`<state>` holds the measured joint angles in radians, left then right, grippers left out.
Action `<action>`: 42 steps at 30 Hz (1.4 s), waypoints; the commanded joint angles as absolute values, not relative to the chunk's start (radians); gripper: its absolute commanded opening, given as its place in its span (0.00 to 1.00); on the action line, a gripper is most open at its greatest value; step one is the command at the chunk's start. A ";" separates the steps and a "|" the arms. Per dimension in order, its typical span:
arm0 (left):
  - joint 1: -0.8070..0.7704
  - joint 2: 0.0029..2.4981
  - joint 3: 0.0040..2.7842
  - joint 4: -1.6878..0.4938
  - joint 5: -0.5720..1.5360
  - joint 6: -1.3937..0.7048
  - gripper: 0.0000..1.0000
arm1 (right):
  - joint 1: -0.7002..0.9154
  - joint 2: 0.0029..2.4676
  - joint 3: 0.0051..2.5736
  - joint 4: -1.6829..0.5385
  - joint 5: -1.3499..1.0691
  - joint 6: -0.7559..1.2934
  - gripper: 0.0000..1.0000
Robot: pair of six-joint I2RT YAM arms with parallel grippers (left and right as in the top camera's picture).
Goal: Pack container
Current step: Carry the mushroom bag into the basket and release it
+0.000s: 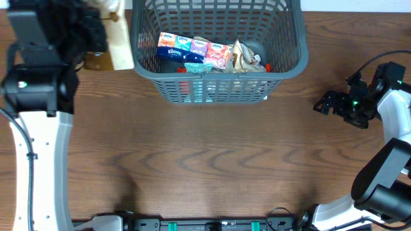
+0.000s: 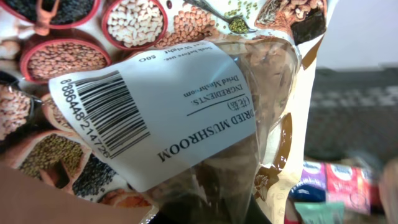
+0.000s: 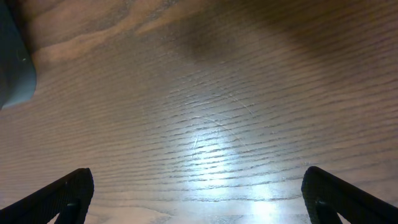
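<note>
The container point(image 1: 218, 72), a dark grey slatted basket, stands at the back centre of the table. Inside lie Kleenex tissue packs point(image 1: 192, 50) and a crumpled snack bag point(image 1: 247, 58). My left gripper point(image 1: 101, 33) is at the back left, just outside the container's left wall, shut on a bag of dried mushrooms point(image 1: 119, 40). That bag point(image 2: 186, 118) fills the left wrist view with its white barcode label and hides the fingers. My right gripper point(image 1: 324, 102) hovers over bare table on the right, open, with nothing between its fingertips point(image 3: 71, 196).
The wooden table point(image 1: 205, 160) spreads in front of the container. The left arm's white link point(image 1: 38, 160) runs along the left edge. Tissue packs point(image 2: 339, 183) show past the bag's edge. A grey object point(image 3: 12, 68) sits at the right wrist view's left edge.
</note>
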<state>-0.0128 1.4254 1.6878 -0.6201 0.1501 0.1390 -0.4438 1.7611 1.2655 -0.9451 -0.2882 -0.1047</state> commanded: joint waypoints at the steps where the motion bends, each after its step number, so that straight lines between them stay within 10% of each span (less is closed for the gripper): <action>1: -0.091 1.438 1.708 -0.598 0.144 0.333 0.06 | -0.437 1.761 1.260 -0.946 -0.296 -0.105 0.99; 22: -0.292 1.644 1.708 -0.120 0.162 0.713 0.06 | -0.437 1.761 1.260 -0.929 -0.296 -0.105 0.99; 42: -0.409 1.843 1.708 -0.277 0.262 0.905 0.06 | -0.437 1.761 1.260 -0.850 -0.295 -0.105 0.99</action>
<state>-0.4133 1.7962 1.6901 -0.2577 0.2558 0.8944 -0.4438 1.7611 1.2648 -0.8566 -0.2882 -0.1051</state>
